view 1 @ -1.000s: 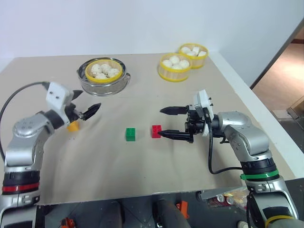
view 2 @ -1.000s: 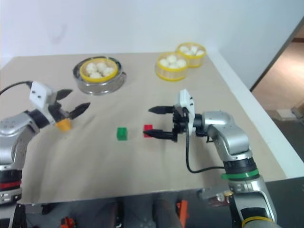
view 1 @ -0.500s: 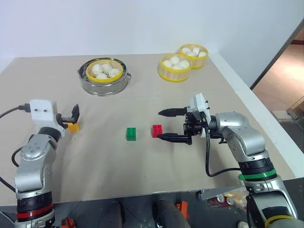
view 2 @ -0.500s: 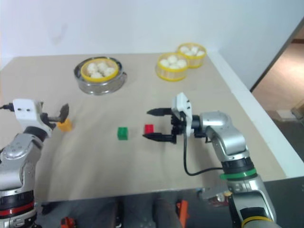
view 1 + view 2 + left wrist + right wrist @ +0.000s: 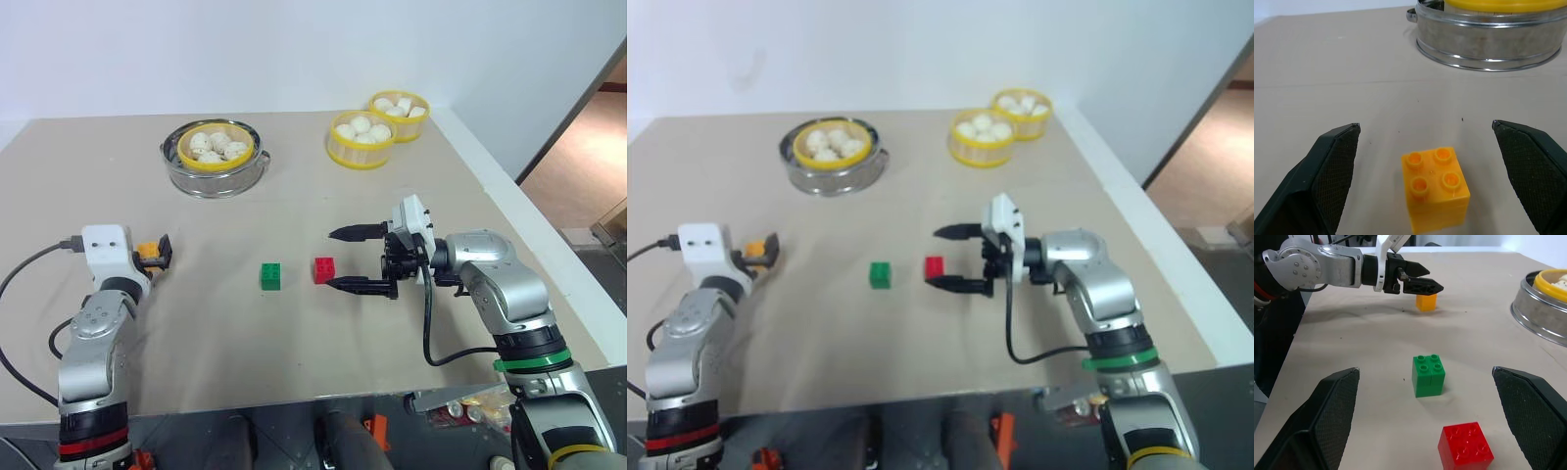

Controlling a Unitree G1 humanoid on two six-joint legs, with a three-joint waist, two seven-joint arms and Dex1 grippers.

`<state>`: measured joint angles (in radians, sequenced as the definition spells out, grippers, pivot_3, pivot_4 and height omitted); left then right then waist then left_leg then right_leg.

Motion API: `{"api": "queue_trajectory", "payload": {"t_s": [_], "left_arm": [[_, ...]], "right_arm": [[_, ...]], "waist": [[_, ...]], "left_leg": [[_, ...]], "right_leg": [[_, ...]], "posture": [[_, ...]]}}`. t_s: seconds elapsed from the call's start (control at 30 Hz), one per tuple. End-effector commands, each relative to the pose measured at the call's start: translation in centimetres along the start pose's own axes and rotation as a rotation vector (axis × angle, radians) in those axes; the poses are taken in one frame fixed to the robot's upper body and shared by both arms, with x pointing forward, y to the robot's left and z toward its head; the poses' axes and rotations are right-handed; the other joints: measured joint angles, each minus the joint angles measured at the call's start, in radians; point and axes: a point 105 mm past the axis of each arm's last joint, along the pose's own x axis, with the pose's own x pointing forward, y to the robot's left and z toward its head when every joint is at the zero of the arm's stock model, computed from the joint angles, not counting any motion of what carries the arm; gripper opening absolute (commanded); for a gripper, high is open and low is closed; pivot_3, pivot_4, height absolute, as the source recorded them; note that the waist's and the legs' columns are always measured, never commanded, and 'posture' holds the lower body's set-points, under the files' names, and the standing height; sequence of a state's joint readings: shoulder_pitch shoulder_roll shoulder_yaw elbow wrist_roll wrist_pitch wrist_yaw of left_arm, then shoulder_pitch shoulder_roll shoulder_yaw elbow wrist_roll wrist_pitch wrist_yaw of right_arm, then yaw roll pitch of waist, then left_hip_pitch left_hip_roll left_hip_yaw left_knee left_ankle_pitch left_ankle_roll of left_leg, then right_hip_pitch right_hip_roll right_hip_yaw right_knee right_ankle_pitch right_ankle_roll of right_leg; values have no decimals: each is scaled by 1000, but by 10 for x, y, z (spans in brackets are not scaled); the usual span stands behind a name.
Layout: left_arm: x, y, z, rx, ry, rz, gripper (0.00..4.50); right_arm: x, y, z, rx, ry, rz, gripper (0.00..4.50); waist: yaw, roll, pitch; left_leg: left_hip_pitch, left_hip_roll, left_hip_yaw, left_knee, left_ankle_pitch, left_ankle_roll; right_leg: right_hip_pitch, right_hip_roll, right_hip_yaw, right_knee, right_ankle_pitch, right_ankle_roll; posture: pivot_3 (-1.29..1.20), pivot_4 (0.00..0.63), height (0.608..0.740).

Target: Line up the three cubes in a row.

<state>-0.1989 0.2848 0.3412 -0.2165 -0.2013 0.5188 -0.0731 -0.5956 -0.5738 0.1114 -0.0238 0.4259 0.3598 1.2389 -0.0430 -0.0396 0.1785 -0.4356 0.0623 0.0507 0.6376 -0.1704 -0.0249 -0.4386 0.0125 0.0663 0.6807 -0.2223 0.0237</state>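
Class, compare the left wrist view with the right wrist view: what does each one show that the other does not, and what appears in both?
Left wrist view alone: the studs on top of the yellow-orange cube, lying on the table between the left hand's open fingers, clear of both. Right wrist view alone: the green cube, the red cube and the left hand from outside. Both share the yellow-orange cube, the steel pot holding a yellow-rimmed container, and the beige tabletop.

L gripper point(image 5: 1425, 142) now lower, straddling yellow-orange cube point(image 5: 1436, 188).
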Motion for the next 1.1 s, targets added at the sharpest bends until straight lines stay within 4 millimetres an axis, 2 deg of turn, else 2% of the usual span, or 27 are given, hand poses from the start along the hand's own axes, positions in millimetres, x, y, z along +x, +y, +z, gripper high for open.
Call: {"api": "queue_trajectory", "payload": {"t_s": [0.03,0.13,0.23,0.37,0.47,0.5,0.6,0.67,0.7,0.77,0.87,1.1], "left_arm": [[-1,0,-6,-16,20,-1,3449],[1,1,-15,-36,60,20,2275],[2,2,-19,-49,78,34,1366],[4,4,-19,-50,78,29,1322],[5,-5,-9,-47,34,-76,1322],[5,-13,-4,-51,13,-150,1322],[-11,-53,21,35,-93,-555,1322],[-24,-65,18,142,-77,-756,1322],[-35,-70,14,202,-53,-915,1322],[-48,-68,5,301,-4,-1122,1322],[-47,-57,-5,400,67,-1288,1322],[-28,-58,-10,444,66,-1404,1322]], "right_arm": [[-4,0,9,-50,-5,-6,4500],[-4,0,8,-53,0,-7,4500],[-5,-1,8,-56,3,-9,4500],[-5,-1,8,-61,5,-10,4500],[-5,-1,8,-63,7,-10,4500],[-5,-1,8,-64,7,-9,4500],[-5,-1,8,-66,11,-5,4500],[-5,-2,8,-70,16,-3,4500],[-5,-3,9,-72,18,-2,4500],[-5,-5,10,-80,21,1,4500],[-4,-8,11,-91,24,5,4500],[-6,-8,10,-101,38,8,4500]], "waist": [[0,0,0],[0,0,0],[0,0,0],[0,0,0],[-1,0,0],[-1,0,0],[-2,0,0],[-2,0,0],[-2,0,0],[-5,0,0],[-4,1,0],[-1,1,0]], "left_leg": [[0,0,0,0,0,0],[0,0,0,0,0,0],[0,0,0,0,0,0],[0,0,0,0,0,0],[1,0,0,0,0,0],[1,0,0,0,0,0],[0,0,0,0,0,0],[0,0,0,0,0,-1],[0,0,1,-1,0,-1],[0,0,1,-2,0,-1],[0,1,1,-4,0,-1],[-2,1,0,-3,1,-1]], "right_leg": [[0,0,0,0,0,0],[0,0,0,0,0,0],[0,0,0,0,0,0],[0,0,0,0,0,0],[0,0,0,0,1,-1],[0,0,0,0,1,-1],[0,0,0,0,-1,-4],[-1,0,0,0,-2,-6],[-1,0,0,-1,-2,-6],[-2,0,0,-1,-3,-7],[-3,0,-1,-1,-4,-9],[-3,0,-3,0,-6,-8]], "posture": [[0,150,740],[0,150,740],[0,150,740],[0,150,740],[0,150,740],[0,150,740],[0,150,740],[0,150,740],[0,150,740],[0,150,740],[0,150,740],[0,150,740]]}}
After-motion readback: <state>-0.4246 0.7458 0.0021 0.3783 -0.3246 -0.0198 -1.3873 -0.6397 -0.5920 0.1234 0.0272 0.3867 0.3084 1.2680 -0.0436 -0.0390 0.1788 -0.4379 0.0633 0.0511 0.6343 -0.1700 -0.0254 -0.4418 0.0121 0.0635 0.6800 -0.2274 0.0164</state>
